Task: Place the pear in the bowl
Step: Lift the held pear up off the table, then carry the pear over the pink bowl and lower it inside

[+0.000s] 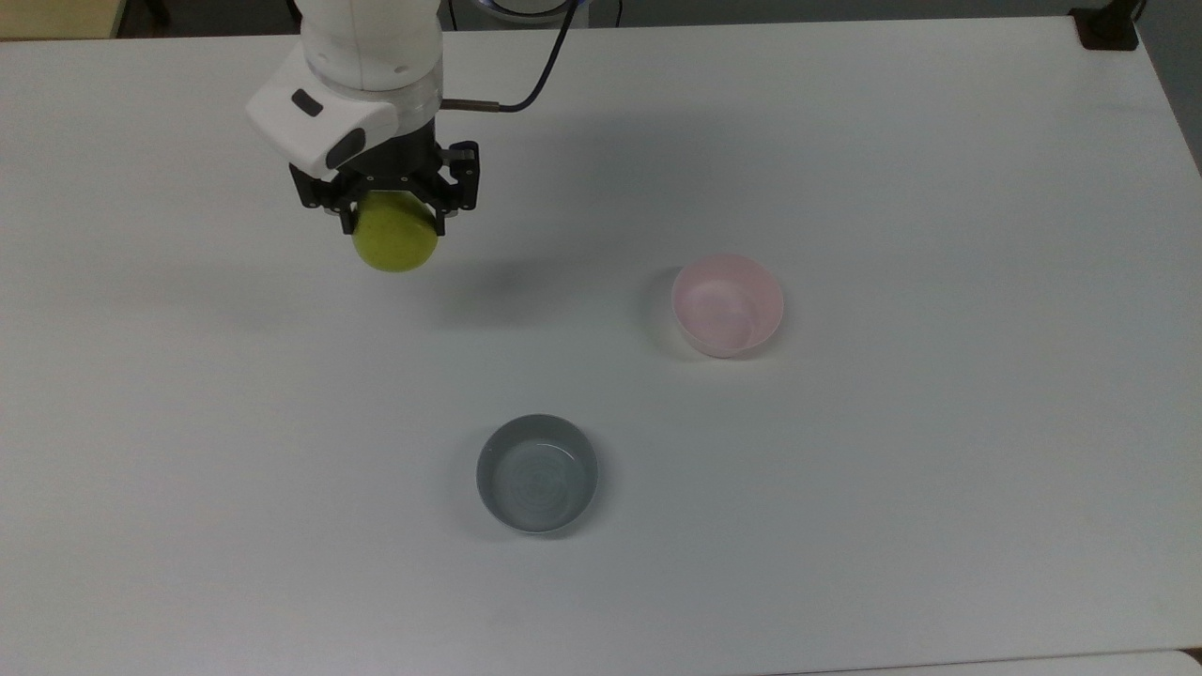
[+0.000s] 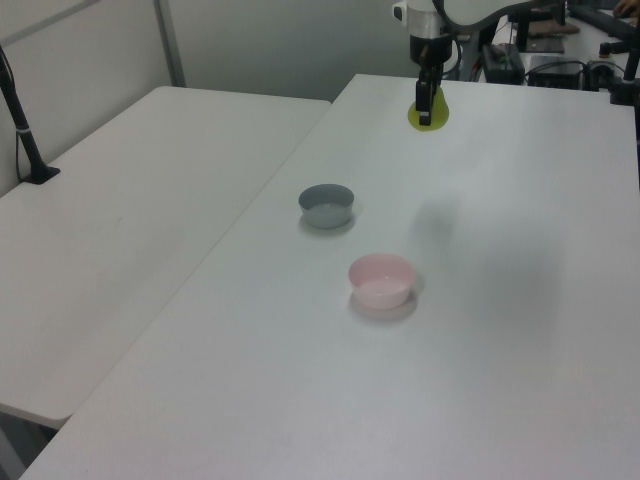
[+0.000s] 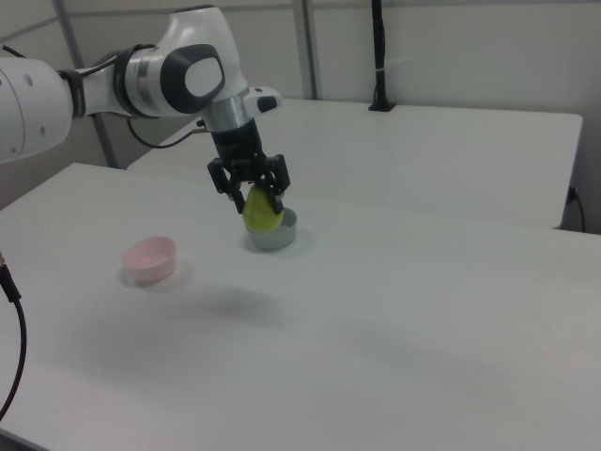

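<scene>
My gripper is shut on the yellow-green pear and holds it well above the white table, with its shadow on the surface below. The pear's narrow top sits between the black fingers and its rounded bottom hangs down. The pale pink bowl stands on the table, far toward the top view's right of the pear, and holds nothing.
A grey round bowl stands on the white table, nearer the top view's bottom. A second table adjoins in the left view's left. A black post stands at the back in the right view.
</scene>
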Controlling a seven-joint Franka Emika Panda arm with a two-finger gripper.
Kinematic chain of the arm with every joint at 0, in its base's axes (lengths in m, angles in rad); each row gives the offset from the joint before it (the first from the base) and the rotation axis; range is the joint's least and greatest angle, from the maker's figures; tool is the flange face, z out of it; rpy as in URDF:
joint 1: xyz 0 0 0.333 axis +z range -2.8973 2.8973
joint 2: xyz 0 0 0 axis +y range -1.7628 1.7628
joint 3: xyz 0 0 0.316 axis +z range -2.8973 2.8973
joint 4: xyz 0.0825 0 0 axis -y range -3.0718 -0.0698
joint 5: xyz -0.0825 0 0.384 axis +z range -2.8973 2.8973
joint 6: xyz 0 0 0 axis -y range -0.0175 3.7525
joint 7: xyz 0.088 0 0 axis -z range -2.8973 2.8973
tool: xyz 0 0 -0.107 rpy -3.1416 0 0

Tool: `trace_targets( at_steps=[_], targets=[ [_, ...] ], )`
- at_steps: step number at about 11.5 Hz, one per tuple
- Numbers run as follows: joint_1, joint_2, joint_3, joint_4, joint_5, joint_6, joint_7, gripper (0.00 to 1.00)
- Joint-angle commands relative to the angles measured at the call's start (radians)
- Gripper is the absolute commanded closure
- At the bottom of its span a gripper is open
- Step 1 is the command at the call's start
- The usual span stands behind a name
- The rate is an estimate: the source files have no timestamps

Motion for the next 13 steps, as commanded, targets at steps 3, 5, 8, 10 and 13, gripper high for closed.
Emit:
trace_targets(
  at_steps=[3,5,8,10,13],
  targets=[
    [0.172,0.006,0.055,0.000,0.003,-0.018,0.159,0.61],
    [0.202,0.012,0.147,-0.039,-0.026,0.013,0.256,0.61],
    [0.206,0.028,0.230,-0.092,-0.066,0.086,0.379,0.61],
    [0.204,0.052,0.243,-0.108,-0.066,0.148,0.403,0.61],
    [0.229,0.106,0.243,-0.108,-0.067,0.211,0.428,0.61]
  ],
)
